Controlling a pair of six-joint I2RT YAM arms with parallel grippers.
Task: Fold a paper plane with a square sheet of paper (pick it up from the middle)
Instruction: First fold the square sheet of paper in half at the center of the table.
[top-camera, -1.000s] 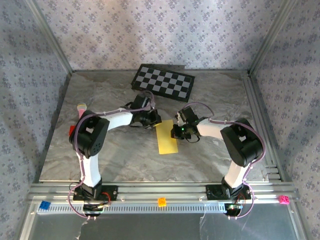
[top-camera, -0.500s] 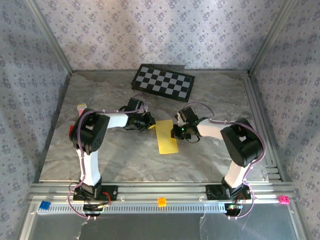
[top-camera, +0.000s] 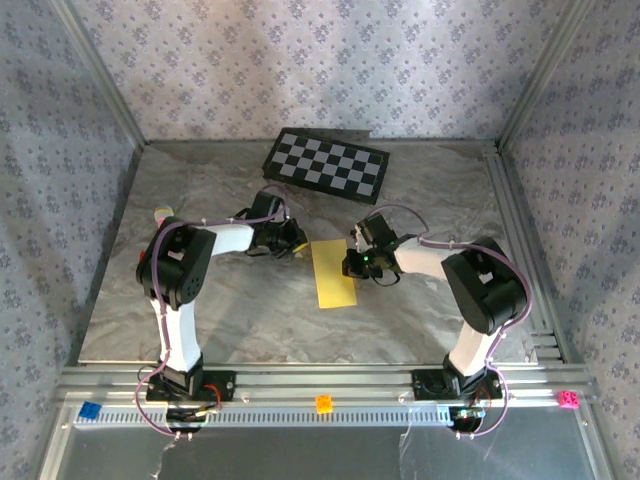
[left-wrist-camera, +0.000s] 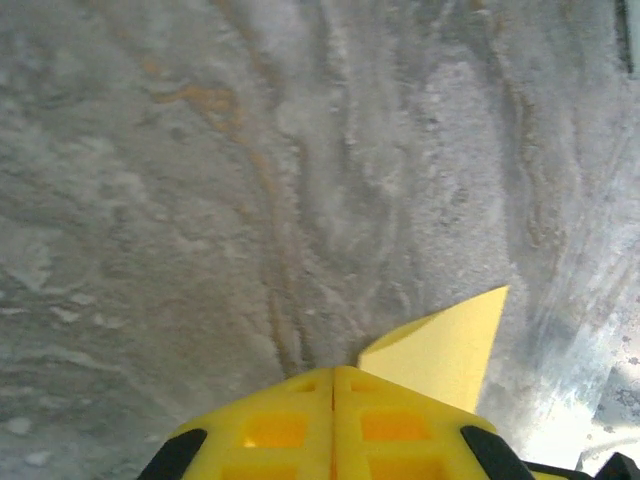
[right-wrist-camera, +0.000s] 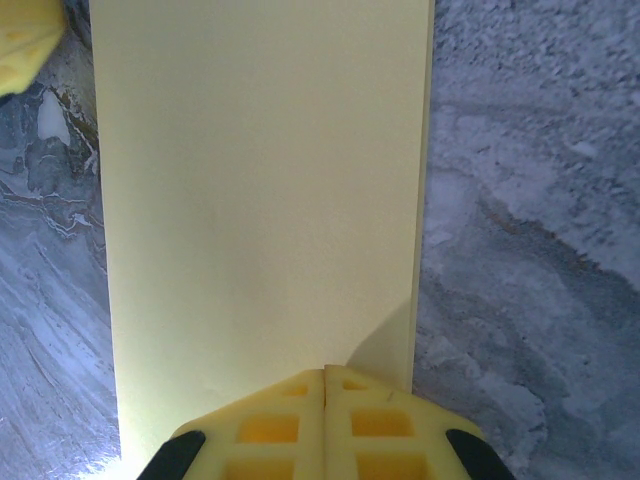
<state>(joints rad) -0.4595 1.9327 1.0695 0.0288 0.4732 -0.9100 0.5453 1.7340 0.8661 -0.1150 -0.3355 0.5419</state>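
Here, the thin yellow sheet of paper (top-camera: 333, 273), folded to a narrow strip, lies flat near the middle of the grey marbled table (top-camera: 230, 320). Its long axis runs from the far edge to the near edge, with the near end leaning a little right. My left gripper (top-camera: 296, 246) is clenched just beside the strip's far left corner, forearm low. My right gripper (top-camera: 352, 268), also clenched, rests its tips on the right long side, elbow bent.

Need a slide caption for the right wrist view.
Shut right gripper poised over the folded yellow paper on the marble table.
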